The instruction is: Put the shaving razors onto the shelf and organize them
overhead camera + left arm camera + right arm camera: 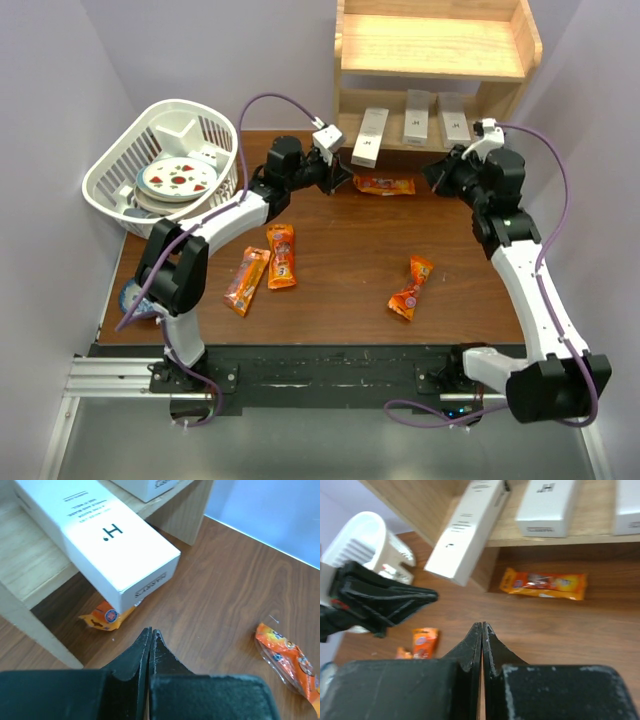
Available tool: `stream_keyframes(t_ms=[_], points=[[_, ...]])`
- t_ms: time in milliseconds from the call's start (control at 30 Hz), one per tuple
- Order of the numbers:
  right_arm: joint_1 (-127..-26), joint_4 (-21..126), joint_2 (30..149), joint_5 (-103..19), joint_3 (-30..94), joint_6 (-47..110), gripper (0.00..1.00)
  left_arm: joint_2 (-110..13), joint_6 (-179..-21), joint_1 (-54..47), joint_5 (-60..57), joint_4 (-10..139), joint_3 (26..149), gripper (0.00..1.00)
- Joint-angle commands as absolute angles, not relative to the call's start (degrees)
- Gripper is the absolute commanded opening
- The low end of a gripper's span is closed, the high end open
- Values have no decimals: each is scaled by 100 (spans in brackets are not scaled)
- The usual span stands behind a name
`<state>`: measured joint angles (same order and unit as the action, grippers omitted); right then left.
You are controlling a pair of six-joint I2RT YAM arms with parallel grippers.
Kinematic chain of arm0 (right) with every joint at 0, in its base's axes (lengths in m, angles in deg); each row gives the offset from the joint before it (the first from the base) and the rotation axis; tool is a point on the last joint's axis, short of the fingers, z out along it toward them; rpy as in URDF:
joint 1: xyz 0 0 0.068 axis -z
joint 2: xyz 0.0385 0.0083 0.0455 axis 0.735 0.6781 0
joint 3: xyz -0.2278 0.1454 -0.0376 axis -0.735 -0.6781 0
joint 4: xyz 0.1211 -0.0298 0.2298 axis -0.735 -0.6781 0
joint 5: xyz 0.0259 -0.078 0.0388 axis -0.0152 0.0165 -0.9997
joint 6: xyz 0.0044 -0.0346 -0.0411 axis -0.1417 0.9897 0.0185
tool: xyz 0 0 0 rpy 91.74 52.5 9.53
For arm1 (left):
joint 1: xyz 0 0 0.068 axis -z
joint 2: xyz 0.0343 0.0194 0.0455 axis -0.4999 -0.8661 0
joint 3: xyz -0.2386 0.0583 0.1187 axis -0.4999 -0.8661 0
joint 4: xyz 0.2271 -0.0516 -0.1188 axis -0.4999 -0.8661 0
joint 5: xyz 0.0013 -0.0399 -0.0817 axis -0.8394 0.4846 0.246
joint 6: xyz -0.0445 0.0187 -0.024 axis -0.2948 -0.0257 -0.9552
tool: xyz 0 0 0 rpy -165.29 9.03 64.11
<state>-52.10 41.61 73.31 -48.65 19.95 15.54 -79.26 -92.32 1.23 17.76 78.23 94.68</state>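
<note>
"Four orange snack packets [281, 256] on the brown table [340, 320]: where do they lie, starting from the near edge?"

"Three are out in the open middle, two close together on the left and one on the right. The fourth packet [385, 184] lies farther back, just before the wooden shelf [430, 48], between the two grippers."

"And the grippers?"

"The left gripper [151, 632] has its fingers pressed together on nothing, with the tips near the overhanging box. The right gripper [482, 626] is also pressed together and empty. Off to the left stands a white slatted basket [110, 175] holding plates [178, 178]."

"The razors?"

"All three are on the shelf's lower level. The left razor box [370, 137] lies askew, its near end sticking out past the board's front edge over the table. The middle razor box [417, 117] and the right razor box [455, 118] lie straight, side by side with a gap between them."
</note>
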Motion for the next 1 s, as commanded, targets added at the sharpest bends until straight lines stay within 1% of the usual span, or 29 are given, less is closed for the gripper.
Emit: stream_keyframes(t_ms=[0, 133, 433, 700, 967], points=[[-5187, 4288, 7489, -4227, 1854, 2047, 0, -7901, -9382, 173, 2117, 8153, 9776, 0], [-5196, 4270, 7735, -4508, 1986, 1941, 0, -8103, -9391, 217, 2100, 8162, 10031, 0], [-5196, 4472, 7850, -4438, 1951, 1976, 0, -8639, -9418, 402, 1863, 8311, 10629, 0], [-5196, 4692, 8210, -4632, 2100, 2020, 0, -8973, -9286, 428, 1643, 8338, 11059, 0], [-5196, 4815, 8281, -4658, 2109, 1985, 0, -9202, -9137, 419, 1309, 8417, 11385, 0]])
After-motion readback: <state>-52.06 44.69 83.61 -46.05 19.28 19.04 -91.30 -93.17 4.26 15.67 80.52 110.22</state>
